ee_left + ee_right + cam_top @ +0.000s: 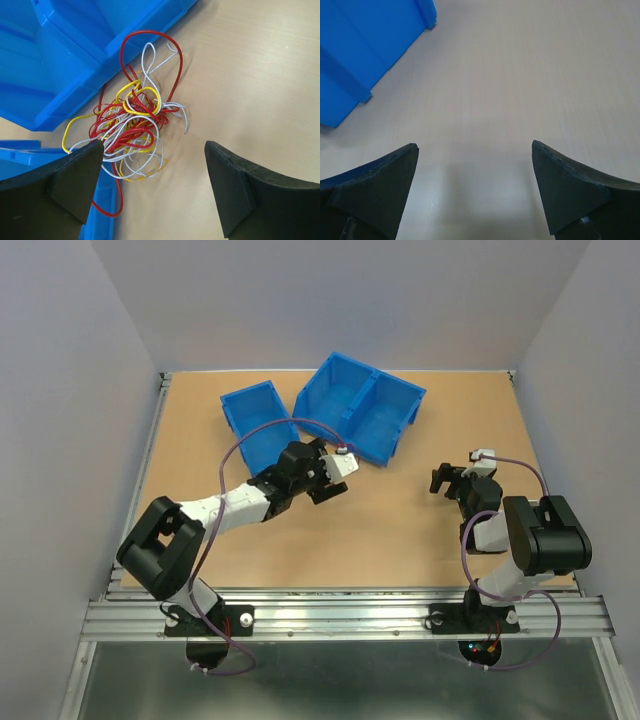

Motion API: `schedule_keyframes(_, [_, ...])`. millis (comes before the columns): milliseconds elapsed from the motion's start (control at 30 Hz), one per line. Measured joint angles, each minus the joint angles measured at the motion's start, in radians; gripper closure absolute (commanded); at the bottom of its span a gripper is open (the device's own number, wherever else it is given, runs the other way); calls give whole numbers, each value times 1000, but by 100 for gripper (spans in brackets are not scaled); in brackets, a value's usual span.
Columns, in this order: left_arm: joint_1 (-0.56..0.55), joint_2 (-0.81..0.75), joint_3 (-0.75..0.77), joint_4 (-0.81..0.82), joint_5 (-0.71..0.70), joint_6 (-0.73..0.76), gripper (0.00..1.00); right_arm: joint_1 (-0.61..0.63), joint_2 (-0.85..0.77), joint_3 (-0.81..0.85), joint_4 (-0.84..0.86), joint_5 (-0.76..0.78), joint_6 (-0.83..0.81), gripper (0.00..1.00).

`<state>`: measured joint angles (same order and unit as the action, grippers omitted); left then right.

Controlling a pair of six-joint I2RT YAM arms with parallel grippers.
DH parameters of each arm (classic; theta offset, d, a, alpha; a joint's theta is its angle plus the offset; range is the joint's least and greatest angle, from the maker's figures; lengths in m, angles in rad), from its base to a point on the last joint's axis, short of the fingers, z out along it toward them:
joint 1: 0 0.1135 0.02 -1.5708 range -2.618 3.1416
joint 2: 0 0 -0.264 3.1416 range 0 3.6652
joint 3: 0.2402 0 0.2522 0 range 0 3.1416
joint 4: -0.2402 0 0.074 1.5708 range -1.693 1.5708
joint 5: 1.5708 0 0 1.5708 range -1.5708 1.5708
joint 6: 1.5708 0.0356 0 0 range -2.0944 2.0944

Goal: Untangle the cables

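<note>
the left gripper stands wide open over the cables, a tangled clump of red, yellow and white wires. the clump lies on the table just beside a corner of the large blue bin, and a few loops reach the edge of the small blue bin. the jaws grip nothing, and i cannot tell whether one finger brushes the strands. the right gripper is also wide open, holding nothing, over the tabletop and well apart from the cables.

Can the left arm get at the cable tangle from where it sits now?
Probably yes: the left gripper hangs open over the cables with nothing between, though the blue bins crowd one side.
</note>
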<state>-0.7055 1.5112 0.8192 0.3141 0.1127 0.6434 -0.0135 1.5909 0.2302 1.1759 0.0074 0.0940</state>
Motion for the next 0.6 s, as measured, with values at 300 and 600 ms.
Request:
schedule_keyframes(300, [0,140,85,10,-114,-6,4,0,0,0,0,0,0,0])
schedule_keyframes(600, [27,317,181,11,-230,-25,44,0,0,1,0,0,-2,0])
